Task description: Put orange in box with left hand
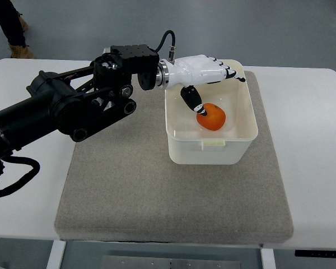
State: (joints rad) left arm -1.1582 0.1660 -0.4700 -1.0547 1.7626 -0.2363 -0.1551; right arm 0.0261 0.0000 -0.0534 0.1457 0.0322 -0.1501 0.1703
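Left hand [204, 75] reaches in from the left, over the far-left part of the box [182, 147]. Four fingers [231, 73] are stretched out flat above the far rim, holding nothing between them. The black-tipped thumb [192, 99] angles down into the box and touches the top-left of the orange [211, 117]. So the hand is apart, not clamped; the only contact appears to be the thumb tip.

The orange sits inside the box, on or just above the floor, near the middle. I cannot tell whether it is fully at rest.

Risks, as judged from here:
- If the thumb drags sideways on withdrawal, it could roll the orange against a wall. The walls look tall enough to keep it in.
- If the hand lifts along a low path, the thumb or palm could catch the far-left rim and shift or tip the light plastic box on the mat [157, 196].
- The forearm [78, 106] lies low over the mat's left side; a sweep could nudge the box.

Count: one orange, one box, one grey mat, one white table [313, 145], one robot arm. The right arm is not visible. A person's leg and shoe [14, 33] show at the far left, off the table.
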